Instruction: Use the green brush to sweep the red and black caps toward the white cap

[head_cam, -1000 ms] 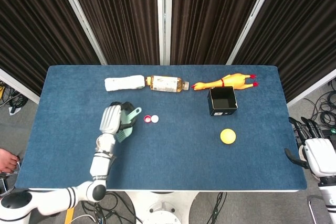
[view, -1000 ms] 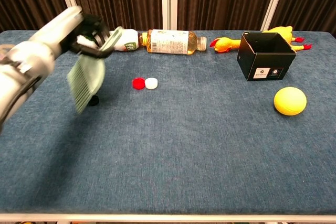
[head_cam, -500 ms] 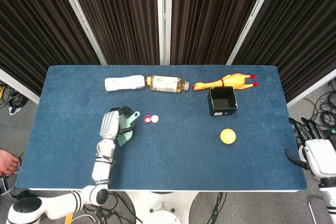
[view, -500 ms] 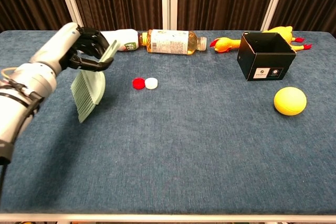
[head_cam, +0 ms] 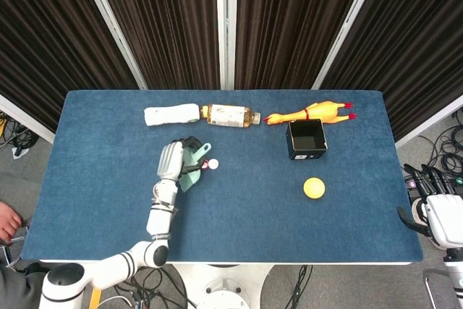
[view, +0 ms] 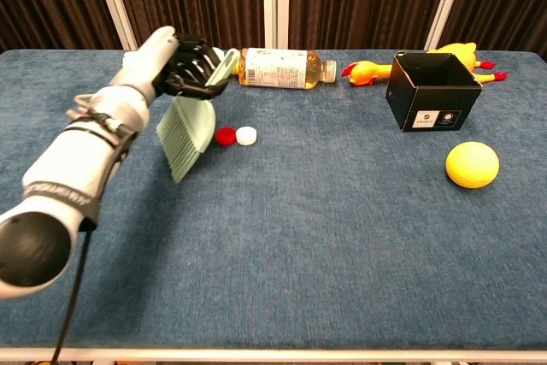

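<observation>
left hand [view: 184,61] grasps the green brush [view: 189,126] by its handle, bristles hanging just left of the red cap [view: 226,136], which touches the white cap [view: 246,135]. black cap not visible, possibly hidden behind the brush. right hand [head_cam: 438,208] off-table, released.

Counting what's sitting on desk [view: 342,254]: two caps showing, one red cap [view: 226,135], one white cap [view: 246,134], touching. One green brush [view: 186,128]. One bottle [view: 282,67], one rubber chicken [head_cam: 309,113], one black box [view: 427,91], one yellow ball [view: 472,164], one white rolled towel [head_cam: 171,115]. Two hands showing: left hand [view: 184,64], right hand [head_cam: 440,210].
</observation>
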